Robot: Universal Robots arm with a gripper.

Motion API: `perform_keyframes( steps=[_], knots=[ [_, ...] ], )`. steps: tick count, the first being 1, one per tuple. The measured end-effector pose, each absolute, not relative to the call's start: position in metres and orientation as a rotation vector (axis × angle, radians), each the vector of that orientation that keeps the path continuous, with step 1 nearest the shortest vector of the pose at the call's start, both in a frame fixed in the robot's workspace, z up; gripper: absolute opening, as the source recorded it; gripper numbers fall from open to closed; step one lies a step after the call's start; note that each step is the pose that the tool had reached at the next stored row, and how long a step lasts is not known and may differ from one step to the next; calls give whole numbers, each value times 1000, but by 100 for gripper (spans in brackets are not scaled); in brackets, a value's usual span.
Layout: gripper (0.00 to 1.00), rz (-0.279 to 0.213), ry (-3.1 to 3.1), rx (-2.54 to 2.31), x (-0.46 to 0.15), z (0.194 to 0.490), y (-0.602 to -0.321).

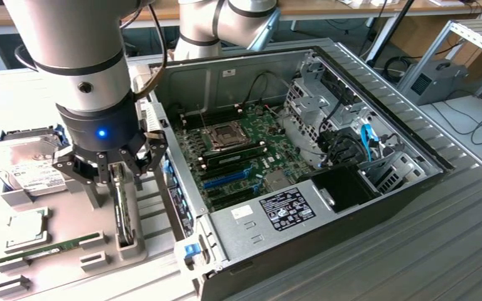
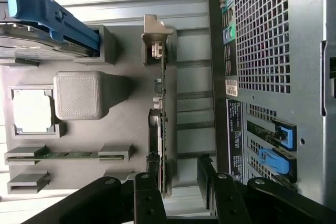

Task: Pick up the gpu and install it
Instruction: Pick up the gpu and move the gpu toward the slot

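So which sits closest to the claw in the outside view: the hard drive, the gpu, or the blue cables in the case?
1. gpu, on edge right under the open gripper.
2. hard drive, toward the exterior view's left.
3. blue cables, inside the case, exterior view's right.

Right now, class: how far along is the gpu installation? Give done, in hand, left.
Done: the open pincer straddles the gpu. In hand: nothing gripped; the gpu stands on edge in its gray holder. Left: lifting it and seating it on the motherboard in the open case.
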State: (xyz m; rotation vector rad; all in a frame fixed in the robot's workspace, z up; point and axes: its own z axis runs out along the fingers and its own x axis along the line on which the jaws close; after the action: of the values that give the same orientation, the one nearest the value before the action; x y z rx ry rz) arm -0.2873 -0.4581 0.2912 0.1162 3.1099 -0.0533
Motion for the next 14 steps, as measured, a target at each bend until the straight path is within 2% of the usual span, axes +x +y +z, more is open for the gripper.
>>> perform_keyframes(
  steps=[14],
  knots=[
    [42,-58,3110,116,-295,279,-453]
  ],
)
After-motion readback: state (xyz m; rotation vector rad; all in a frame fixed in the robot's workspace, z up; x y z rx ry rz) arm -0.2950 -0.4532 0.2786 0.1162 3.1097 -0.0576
